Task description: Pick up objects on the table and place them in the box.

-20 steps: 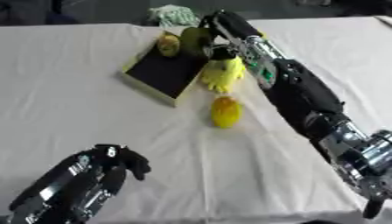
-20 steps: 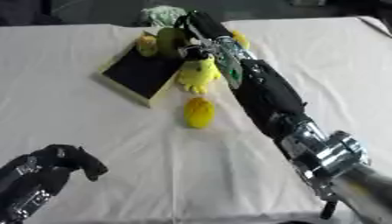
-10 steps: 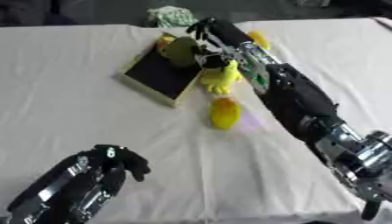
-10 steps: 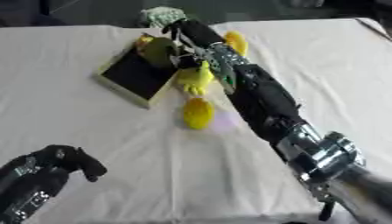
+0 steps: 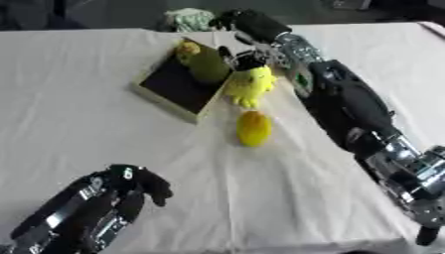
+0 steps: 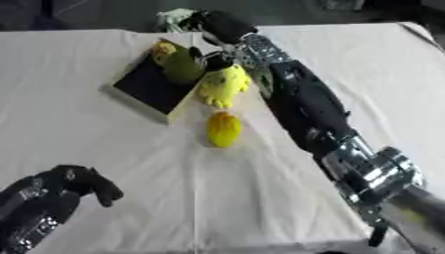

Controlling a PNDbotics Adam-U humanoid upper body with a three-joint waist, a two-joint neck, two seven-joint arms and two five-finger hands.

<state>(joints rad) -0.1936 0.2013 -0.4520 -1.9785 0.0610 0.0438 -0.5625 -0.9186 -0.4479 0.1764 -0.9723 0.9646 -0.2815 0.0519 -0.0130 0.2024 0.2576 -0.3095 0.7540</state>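
Note:
A flat box (image 5: pixel 170 88) with a dark inside lies at the back of the white table. A green pear-shaped fruit (image 5: pixel 207 67) and a small yellow thing (image 5: pixel 186 48) rest at its far end. A yellow plush octopus (image 5: pixel 250 85) lies against the box's right side. A yellow lemon-like fruit (image 5: pixel 254 128) sits on the cloth nearer to me. My right arm stretches from the lower right, and its hand (image 6: pixel 222 24) hangs dark and blurred over the box's far corner. My left hand (image 5: pixel 121 191) hovers at the lower left, relaxed and holding nothing.
A green-and-white crumpled thing (image 5: pixel 189 19) lies at the table's far edge, just left of my right hand. The white tablecloth (image 5: pixel 104 134) spreads wide to the left and in front. The table's right edge runs close to my right arm.
The whole picture has shifted, so the head has moved. My right hand has moved only a little and is still by the pear and octopus. The left hand stays put.

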